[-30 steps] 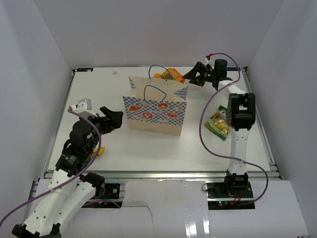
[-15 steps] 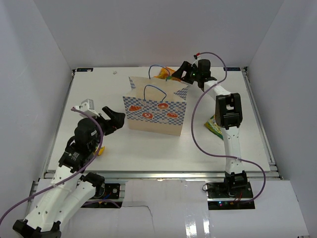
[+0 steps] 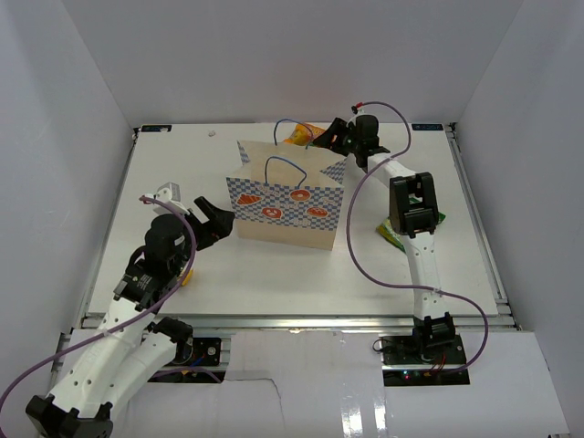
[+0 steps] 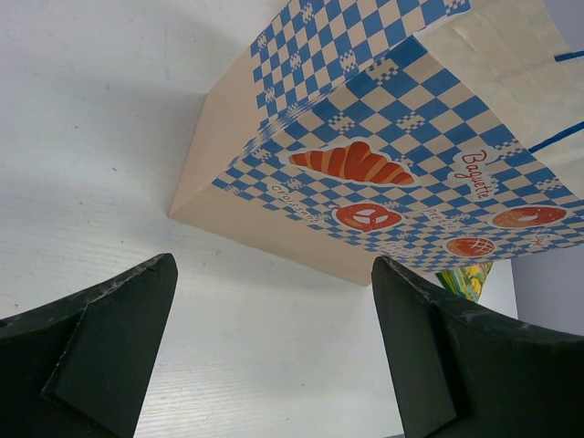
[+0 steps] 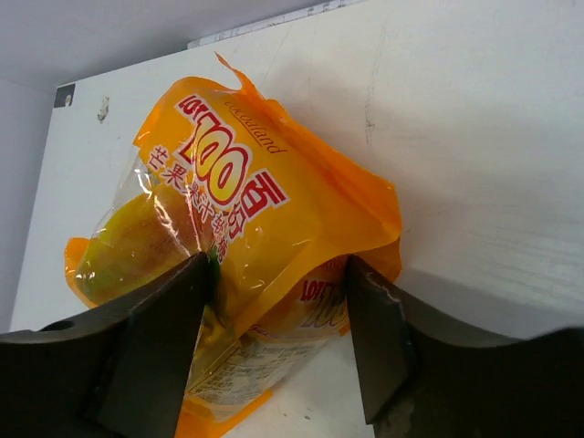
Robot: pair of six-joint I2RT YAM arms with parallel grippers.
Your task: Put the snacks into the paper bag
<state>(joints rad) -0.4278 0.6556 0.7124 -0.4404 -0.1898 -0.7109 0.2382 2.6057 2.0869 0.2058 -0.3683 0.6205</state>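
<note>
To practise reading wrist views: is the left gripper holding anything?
No: the left gripper is open with nothing between its fingers; the paper bag stands beyond them.

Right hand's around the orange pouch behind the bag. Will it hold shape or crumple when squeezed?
The orange pouch probably crumples: its film is already creased. Glossy plastic may slip. It lies flat, so rolling seems unlikely.

White table [image 3: 274,265] bears paper bag [image 3: 287,214] (upright), orange pouch [image 5: 237,210], green-yellow pouch [image 4: 464,279]
</note>
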